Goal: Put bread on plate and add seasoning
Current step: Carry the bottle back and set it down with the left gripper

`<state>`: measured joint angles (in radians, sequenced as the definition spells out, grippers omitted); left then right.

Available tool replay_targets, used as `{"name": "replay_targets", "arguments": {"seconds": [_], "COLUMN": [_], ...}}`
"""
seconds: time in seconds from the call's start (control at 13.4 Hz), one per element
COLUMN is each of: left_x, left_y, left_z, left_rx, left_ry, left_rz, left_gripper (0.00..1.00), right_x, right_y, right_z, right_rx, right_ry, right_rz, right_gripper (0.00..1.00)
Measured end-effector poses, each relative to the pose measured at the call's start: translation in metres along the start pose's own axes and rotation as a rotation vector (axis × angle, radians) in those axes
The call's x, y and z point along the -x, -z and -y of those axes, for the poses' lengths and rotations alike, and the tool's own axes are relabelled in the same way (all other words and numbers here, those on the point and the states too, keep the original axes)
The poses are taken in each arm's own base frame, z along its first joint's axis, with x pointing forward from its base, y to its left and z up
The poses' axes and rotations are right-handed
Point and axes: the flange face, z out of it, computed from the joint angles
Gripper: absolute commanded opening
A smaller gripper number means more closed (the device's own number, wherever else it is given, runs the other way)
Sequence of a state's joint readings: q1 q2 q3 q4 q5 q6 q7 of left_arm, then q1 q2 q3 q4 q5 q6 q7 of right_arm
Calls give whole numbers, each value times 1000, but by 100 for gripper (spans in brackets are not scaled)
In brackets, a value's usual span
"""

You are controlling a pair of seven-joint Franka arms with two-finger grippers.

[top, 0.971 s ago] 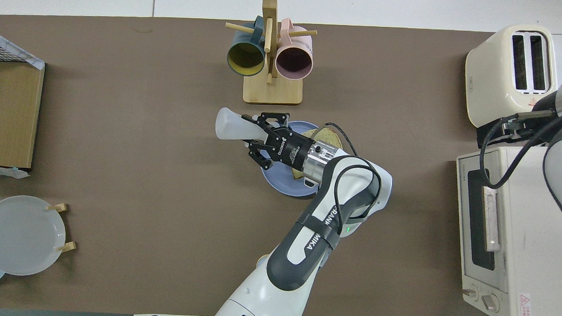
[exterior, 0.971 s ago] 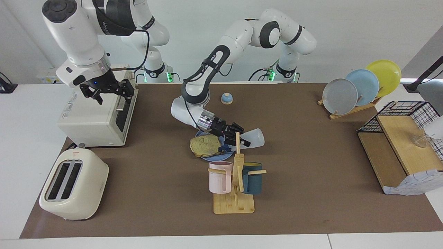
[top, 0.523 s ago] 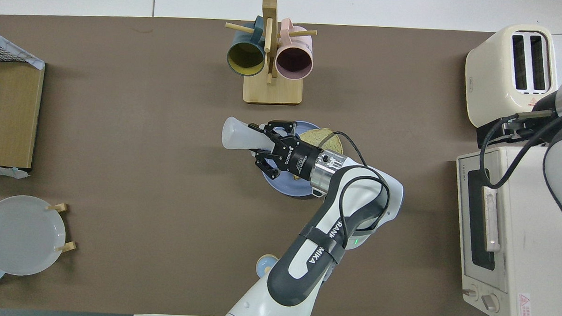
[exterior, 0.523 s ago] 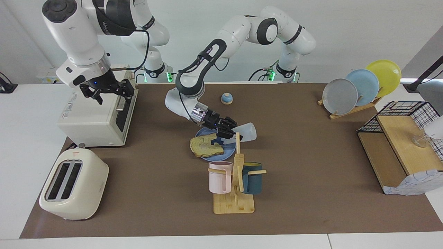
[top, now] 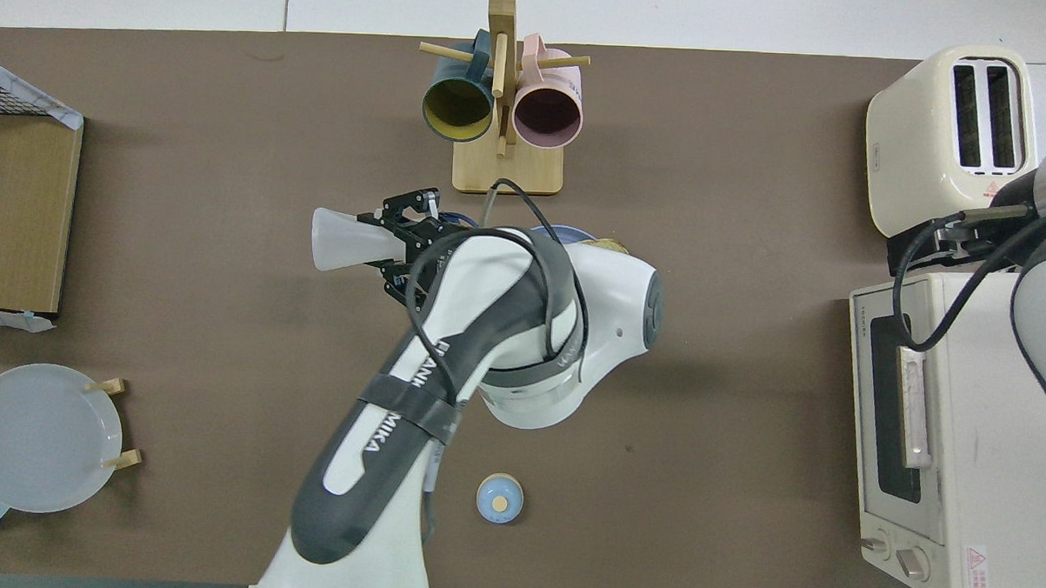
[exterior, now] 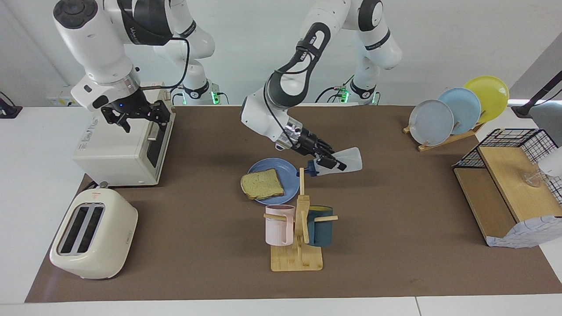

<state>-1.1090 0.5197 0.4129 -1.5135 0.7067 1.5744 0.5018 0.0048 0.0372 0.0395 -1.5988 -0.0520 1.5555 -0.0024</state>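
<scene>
The left gripper (exterior: 332, 163) is clamped on the seasoning bottle (exterior: 340, 163), held tipped on its side in the air just beside the blue plate (exterior: 271, 166), toward the left arm's end. The bread (exterior: 262, 184) lies on that plate. The right gripper (exterior: 137, 115) waits open over the toaster oven (exterior: 120, 151).

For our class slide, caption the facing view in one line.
Left gripper holds the bottle tipped above the table beside the plate with bread.

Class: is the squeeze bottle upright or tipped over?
Tipped: the bottle lies nearly level in the left hand, cap toward the plate.
</scene>
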Motion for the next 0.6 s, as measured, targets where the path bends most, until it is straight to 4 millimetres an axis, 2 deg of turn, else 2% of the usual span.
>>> {"name": "replay_targets", "arguments": {"seconds": [0.15, 0.3, 0.45, 0.6], "left_x": [33, 78, 117, 136], "left_y": [-23, -50, -82, -110], "left_z": [35, 74, 104, 122], "left_rx": [108, 219, 320, 394], "left_ry": [97, 222, 360, 481], "left_rz": [-124, -274, -412, -516], "left_gripper": [0, 0, 0, 0], "right_x": [0, 0, 0, 0], "right_y": [0, 0, 0, 0], "right_z": [0, 0, 0, 0], "right_rx": [0, 0, 0, 0], "right_ry": [0, 0, 0, 0], "right_rz": [0, 0, 0, 0], "right_gripper": [100, 100, 100, 100]}}
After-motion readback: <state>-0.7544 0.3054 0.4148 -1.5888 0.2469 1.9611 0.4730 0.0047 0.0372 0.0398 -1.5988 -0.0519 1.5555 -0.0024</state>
